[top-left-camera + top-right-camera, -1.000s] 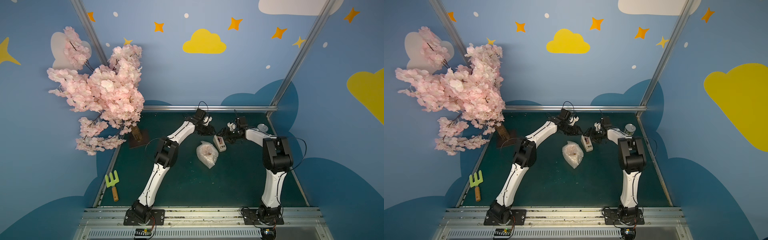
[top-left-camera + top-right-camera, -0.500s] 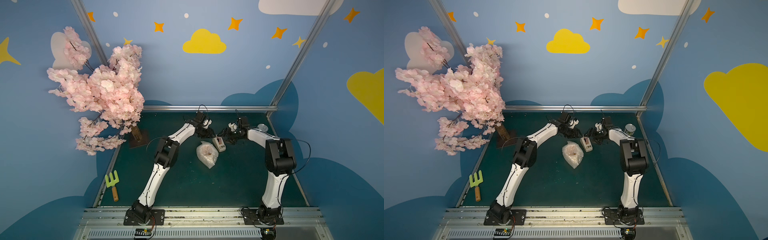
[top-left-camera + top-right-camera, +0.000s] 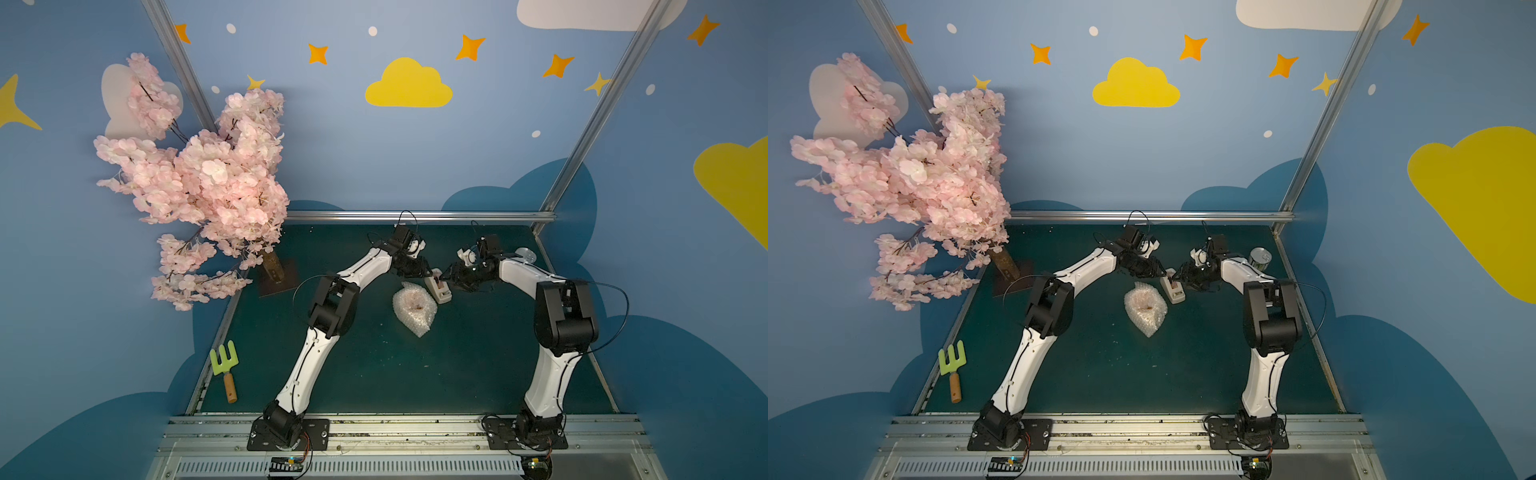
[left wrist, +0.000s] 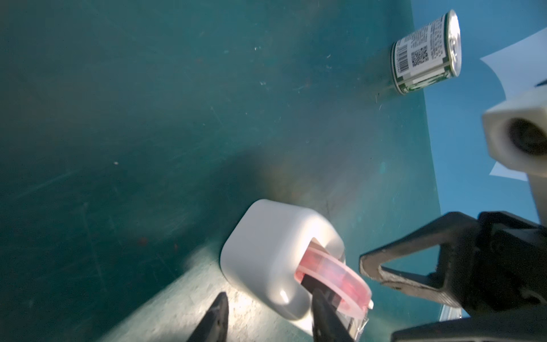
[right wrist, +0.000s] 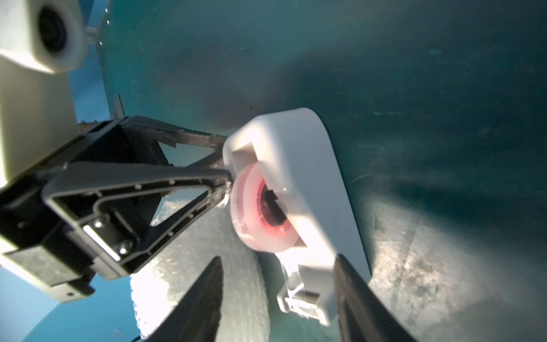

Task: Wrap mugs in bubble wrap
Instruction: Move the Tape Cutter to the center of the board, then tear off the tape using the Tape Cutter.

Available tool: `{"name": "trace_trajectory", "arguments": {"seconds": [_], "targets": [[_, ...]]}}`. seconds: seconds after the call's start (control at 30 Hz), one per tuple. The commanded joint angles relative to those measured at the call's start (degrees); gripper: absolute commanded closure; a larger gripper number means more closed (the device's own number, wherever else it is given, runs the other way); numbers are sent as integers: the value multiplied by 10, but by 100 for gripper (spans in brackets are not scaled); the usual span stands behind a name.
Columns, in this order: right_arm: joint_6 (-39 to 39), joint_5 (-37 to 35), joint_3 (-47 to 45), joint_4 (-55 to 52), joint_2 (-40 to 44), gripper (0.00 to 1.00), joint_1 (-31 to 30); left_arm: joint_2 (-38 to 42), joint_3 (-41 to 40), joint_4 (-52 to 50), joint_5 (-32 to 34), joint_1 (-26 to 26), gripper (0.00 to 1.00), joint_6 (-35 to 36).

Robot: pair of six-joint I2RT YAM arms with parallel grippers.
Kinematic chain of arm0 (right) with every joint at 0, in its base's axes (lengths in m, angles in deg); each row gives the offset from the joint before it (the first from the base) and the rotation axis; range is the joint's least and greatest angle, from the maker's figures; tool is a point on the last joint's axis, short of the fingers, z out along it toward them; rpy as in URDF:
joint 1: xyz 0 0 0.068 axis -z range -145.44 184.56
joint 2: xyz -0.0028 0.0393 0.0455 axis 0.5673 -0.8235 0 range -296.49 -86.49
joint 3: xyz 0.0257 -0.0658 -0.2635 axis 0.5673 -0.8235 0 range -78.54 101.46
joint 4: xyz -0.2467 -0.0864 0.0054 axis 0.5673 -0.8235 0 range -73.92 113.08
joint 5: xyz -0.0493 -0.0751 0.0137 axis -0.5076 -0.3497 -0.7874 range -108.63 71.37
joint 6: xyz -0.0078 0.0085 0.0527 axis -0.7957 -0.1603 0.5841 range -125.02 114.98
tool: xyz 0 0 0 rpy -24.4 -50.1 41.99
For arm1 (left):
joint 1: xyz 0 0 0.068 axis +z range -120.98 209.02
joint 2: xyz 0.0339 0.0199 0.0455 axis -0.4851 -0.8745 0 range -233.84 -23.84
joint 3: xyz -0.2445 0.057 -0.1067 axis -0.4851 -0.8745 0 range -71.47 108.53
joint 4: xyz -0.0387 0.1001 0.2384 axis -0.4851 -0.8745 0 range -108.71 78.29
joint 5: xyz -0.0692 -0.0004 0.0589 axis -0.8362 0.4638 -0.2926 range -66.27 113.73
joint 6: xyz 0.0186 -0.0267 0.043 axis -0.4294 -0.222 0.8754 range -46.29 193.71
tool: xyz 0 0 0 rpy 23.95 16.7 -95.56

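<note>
In the last sec both arms have closed in on the tape dispenser (image 3: 439, 289). The left gripper (image 4: 269, 296) and right gripper (image 5: 278, 257) now straddle its two ends, jaws apart and not clamped (a gap shows beside one finger of each). The mug (image 3: 417, 306) lies bundled in bubble wrap (image 3: 419, 326) just beside it mid-table, so wrapping's prob. done and taping comes next.

Can (image 4: 426, 56): a shiny tin with a white and green label wrapped round it.
Barcode (image 4: 403, 60): black stripes on the label.
Square code (image 4: 419, 55): a dotted black-and-white square beside the stripes.
Small print (image 4: 437, 41): rows of tiny letters, too blurry to read.
Words I can read: none.
</note>
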Motion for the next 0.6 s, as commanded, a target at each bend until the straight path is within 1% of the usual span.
{"name": "trace_trajectory", "arguments": {"seconds": [0.0,0.07,0.2,0.37,0.57], "targets": [[-67,-1,27,-43,-2,50,0,-5,12,-14,4,-1,56,7],[-89,5,38,-60,-10,53,1,-8,15,-14,3,-2,57,6],[-129,5,80,-113,-40,57,2,-12,18,-19,6,-4,58,7],[-156,9,116,-148,-64,62,4,-16,21,-23,5,-7,59,9],[-165,4,103,-153,-68,67,5,-17,23,-25,6,-9,59,10]]}}
